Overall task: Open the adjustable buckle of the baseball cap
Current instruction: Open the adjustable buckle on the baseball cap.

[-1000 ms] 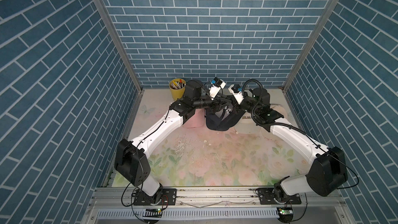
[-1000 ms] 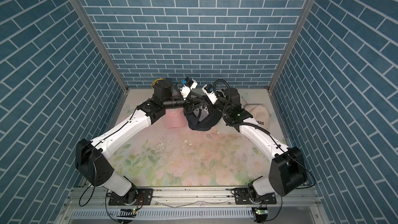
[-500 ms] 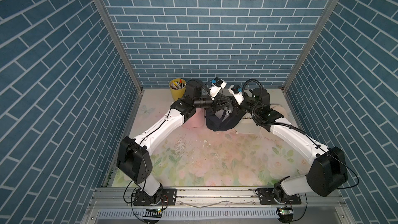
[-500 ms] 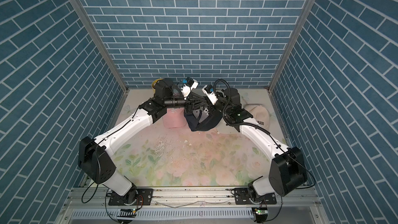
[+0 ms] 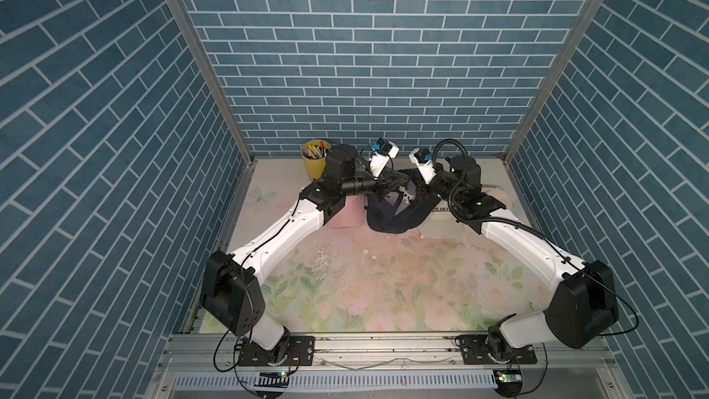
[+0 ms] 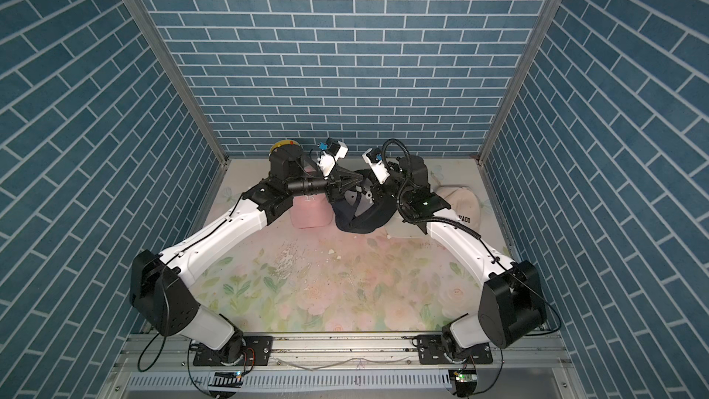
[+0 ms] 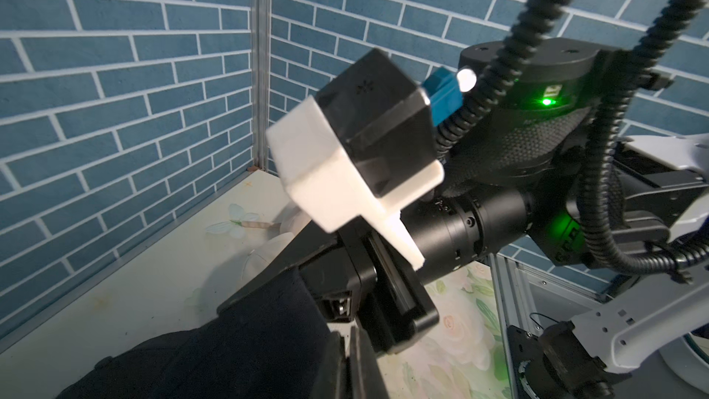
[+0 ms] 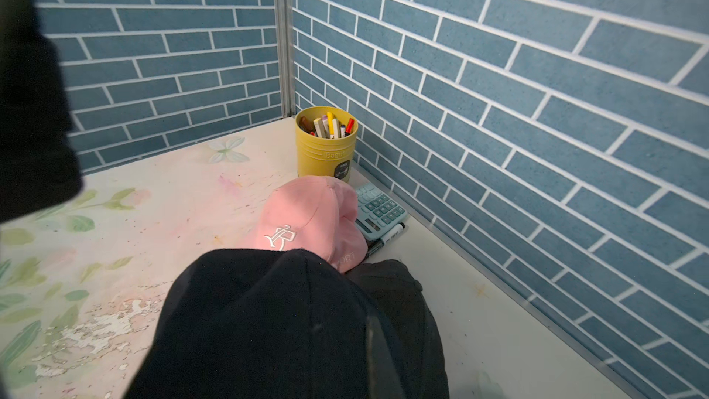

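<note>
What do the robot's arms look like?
The left arm and right arm are white curved shells with chunky black joints. The left gripper is black. Each wrist has a black camera in a white mount with a blue plug. A ribbed black cable loops over the right arm, and a green light glows there.

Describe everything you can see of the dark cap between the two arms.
The dark cap is soft navy-black fabric, raised at the far middle of the table. Its hollow inside faces the top views, showing pale patches, and its lower edge hangs well above the tabletop. The shut right tool seems clamped on its rear, and the shut left tool meets it there. A pink cap and a beige cap flank it.
</note>
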`<state>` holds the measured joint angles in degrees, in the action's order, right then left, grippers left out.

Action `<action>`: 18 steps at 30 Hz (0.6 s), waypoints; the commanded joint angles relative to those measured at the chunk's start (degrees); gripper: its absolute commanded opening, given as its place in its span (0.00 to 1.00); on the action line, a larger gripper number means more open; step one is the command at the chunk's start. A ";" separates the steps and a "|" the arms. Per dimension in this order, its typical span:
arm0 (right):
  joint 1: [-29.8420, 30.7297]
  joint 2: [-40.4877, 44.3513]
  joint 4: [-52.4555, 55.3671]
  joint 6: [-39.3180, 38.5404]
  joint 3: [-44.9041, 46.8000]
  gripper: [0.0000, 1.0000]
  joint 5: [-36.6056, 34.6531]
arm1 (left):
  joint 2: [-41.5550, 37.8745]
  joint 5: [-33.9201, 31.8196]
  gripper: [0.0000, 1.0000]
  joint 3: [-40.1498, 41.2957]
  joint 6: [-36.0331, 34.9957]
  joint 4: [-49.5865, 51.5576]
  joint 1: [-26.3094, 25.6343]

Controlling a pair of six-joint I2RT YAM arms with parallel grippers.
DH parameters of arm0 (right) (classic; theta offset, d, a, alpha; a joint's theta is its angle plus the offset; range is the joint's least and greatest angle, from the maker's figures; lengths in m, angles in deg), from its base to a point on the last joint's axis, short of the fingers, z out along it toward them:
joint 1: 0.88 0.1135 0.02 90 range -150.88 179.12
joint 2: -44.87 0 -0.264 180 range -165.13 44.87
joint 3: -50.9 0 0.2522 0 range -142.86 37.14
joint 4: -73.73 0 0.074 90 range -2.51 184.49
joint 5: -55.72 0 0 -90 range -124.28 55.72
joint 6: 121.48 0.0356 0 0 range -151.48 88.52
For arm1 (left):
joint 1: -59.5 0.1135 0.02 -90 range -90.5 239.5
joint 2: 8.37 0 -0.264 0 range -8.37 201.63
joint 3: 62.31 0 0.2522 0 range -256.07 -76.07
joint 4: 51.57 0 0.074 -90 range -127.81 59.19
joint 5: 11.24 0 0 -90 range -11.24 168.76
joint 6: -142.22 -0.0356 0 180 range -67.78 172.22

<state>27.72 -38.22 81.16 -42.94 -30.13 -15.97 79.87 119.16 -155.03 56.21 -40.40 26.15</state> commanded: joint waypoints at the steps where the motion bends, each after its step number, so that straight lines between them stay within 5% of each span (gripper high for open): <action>1: -1.15 -1.25 0.07 3.84 -2.99 0.00 -4.16 | -3.76 -4.29 0.00 2.01 -0.98 -2.37 0.05; 17: -2.60 -2.74 0.55 11.37 -5.31 0.00 -4.97 | -8.40 -13.80 0.00 6.79 0.32 -7.12 0.12; 18: -2.66 -2.73 0.88 11.37 -5.52 0.00 -4.95 | -8.03 -14.20 0.08 6.34 0.19 -6.69 0.12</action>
<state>26.16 -40.87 81.99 -34.20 -33.64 -19.12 72.36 106.62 -147.38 56.54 -46.72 26.20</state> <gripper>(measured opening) 0.042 0.064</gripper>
